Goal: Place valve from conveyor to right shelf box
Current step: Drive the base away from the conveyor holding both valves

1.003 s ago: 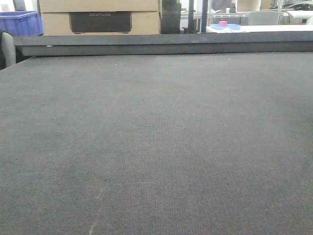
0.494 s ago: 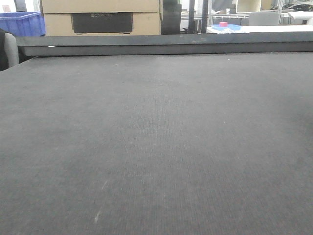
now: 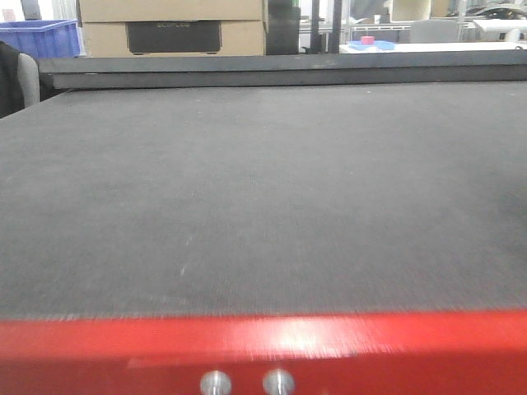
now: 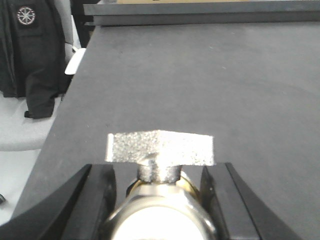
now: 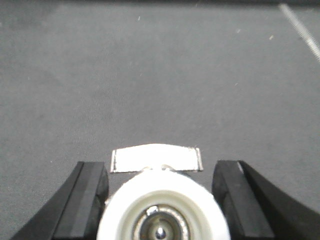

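The conveyor (image 3: pixel 263 189) is seen as a broad, flat belt over which passage is left open. At the far side it is bounded by a raised rail (image 3: pixel 280 72), behind which cardboard boxes (image 3: pixel 173 25) and a blue bin (image 3: pixel 41 37) are set. The near edge is closed by a red bar (image 3: pixel 263 346). Beyond the left edge a dark jacket (image 4: pixel 30 55) is hung, seemingly over a chair. The gap of the left gripper (image 4: pixel 159 167) is filled by a valve (image 4: pixel 160 147), that of the right gripper (image 5: pixel 160 164) by a second valve (image 5: pixel 162 205).
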Available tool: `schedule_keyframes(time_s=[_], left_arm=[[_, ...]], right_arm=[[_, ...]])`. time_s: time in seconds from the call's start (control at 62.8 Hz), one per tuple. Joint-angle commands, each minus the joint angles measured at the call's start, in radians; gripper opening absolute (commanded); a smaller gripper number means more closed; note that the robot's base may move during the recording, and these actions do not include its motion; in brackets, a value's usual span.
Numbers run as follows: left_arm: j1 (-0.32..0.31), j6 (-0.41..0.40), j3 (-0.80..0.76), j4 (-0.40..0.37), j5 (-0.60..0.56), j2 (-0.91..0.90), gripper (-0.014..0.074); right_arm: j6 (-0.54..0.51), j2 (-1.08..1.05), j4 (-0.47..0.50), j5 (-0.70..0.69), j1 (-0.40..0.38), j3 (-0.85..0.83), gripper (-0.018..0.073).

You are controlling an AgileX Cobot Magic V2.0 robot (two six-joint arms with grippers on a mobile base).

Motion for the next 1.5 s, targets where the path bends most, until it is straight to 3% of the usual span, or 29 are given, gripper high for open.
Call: schedule_keyframes(time_s=[0.0, 0.621, 1.481], left_arm=[[-0.004, -0.002, -0.005, -0.003, -0.057, -0.009, -0.0111], [-0.004, -0.002, -0.005, -0.003, -0.053, -0.036, -0.0111], [-0.004, -0.002, -0.005, -0.001, -0.053, -0.275, -0.0111]], right_arm=[[-0.005, -0.010, -0.005, -0.117, -0.004, -0.010, -0.0162], [-0.005, -0.010, -0.005, -0.129, -0.004, -0.010, -0.0162], [-0.005, -0.012, -0.005, -0.129, -0.004, -0.010, -0.0162]])
